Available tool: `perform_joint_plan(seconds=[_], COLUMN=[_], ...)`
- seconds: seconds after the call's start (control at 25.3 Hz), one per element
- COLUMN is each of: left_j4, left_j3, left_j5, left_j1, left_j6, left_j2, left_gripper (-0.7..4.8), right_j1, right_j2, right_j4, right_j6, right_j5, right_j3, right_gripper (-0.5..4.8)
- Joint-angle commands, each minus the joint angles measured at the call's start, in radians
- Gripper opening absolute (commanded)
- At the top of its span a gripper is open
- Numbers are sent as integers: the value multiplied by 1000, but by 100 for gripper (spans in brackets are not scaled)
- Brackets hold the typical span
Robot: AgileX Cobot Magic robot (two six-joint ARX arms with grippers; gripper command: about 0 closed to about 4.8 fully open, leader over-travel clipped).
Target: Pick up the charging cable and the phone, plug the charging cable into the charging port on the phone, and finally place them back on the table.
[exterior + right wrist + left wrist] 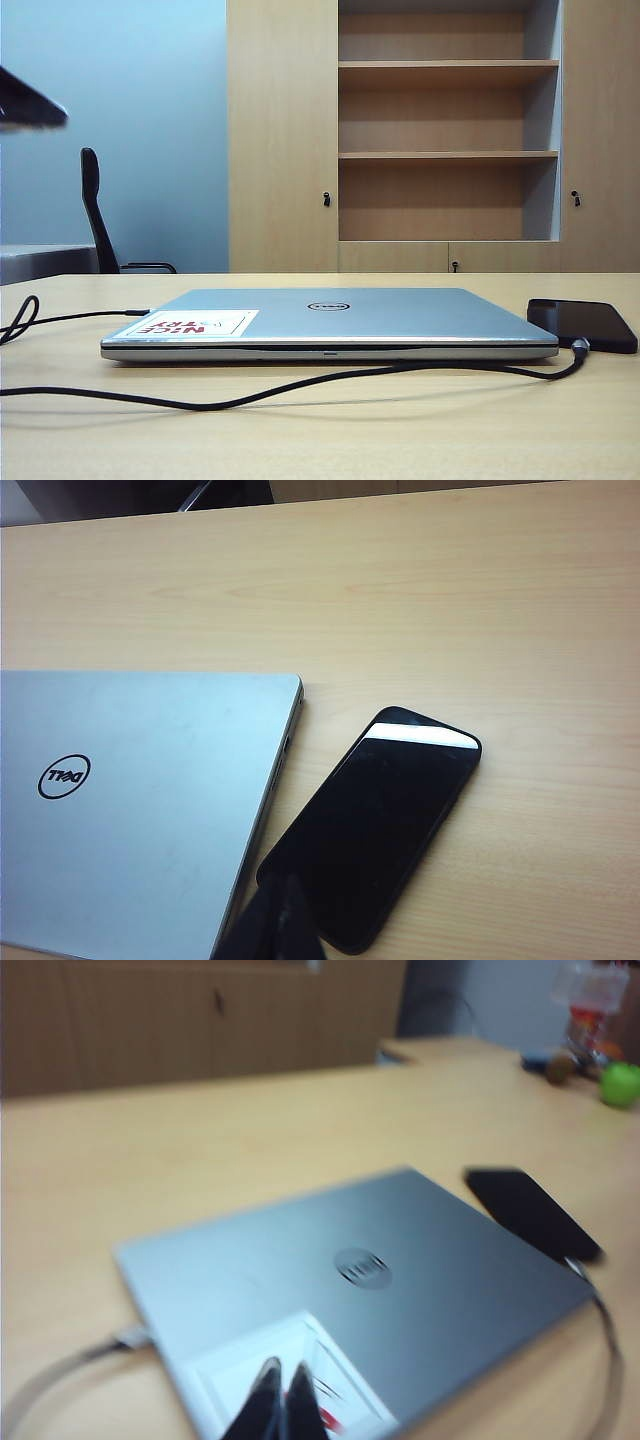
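Charging cable [300, 385]: long thin black cord lying loose on the surface [320, 440], nearest the exterior camera. It runs across in front of the laptop, loops at the far left edge of that view, and at the right curves up to the phone's near short edge, where its plug end meets the phone; whether it is seated in the charging port cannot be told.

Laptop [330, 320]: silver, lid closed, flat on the surface behind the cable, round logo at mid-lid and a white sticker with red lettering [192, 324] at its front left corner. A second cable end meets its left side.

Phone [582, 322]: slim, black, glossy dark screen up, lying flat on the surface just beside the laptop's right edge, apart from it by a narrow gap.

Left gripper [281, 1405]: seen in its own wrist view, blurred, held high to the left of the laptop; jaws clenched together, grasping nothing.

Right gripper [283, 920]: seen in its own wrist view, held high, short of the phone; jaws clenched, nothing between them. It is not in contact with the phone.

Office chair [98, 215]: black, behind the surface at left.

Shelf cabinet [440, 135]: tall, wooden, open shelves, against the back wall.
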Motion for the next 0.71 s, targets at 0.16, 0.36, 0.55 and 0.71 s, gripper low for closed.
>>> perform_joint_plan(seconds=[0.16, 0.36, 0.55, 0.71], left_j4=[-106, -103, -95, -89], left_j3=[2, -27, -66, -103], left_j5=[-3, -3, -3, -3], left_j1=[244, 417, 471, 467], left_j6=[9, 14, 14, 14], left_j2=[-140, -275, -335, -336], left_gripper=[-6, -6, -6, -5], right_j1=[1, 0, 0, 0], right_j2=[-3, -3, -3, -3], right_j4=[18, 17, 18, 17], right_j6=[-2, -2, -2, -3], right_j5=[-2, -3, -3, -3], right_j3=[5, 5, 5, 5], right_gripper=[-5, -5, -5, -5])
